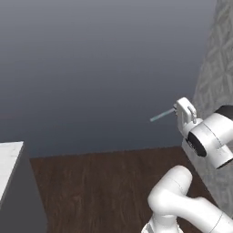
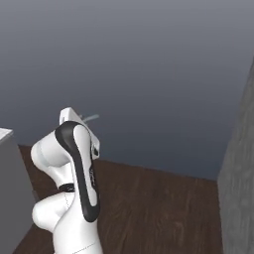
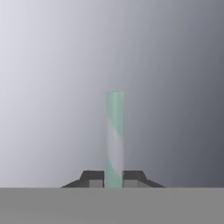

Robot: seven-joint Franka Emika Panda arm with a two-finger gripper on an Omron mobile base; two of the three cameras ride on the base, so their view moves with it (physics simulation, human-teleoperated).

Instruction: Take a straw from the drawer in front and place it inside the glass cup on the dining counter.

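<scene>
A thin pale green-and-white straw [image 3: 114, 138] rises between my two dark fingertips in the hand view, and my gripper [image 3: 113, 178] is shut on its lower end. From the left base camera the straw [image 1: 162, 114] sticks out to the left of the raised white hand [image 1: 184, 113], high above the floor. The right base view shows the straw's tip [image 2: 91, 118] poking out past the top of the arm. A corner of white marble top [image 1: 8, 164] shows at the left edge. The drawer and the glass cup are out of view.
A plain grey wall stands ahead. Dark wooden floor [image 1: 95, 191] lies below. A grey textured wall [image 1: 214, 82] rises close on the right. A grey cabinet side [image 2: 10, 198] stands at the left.
</scene>
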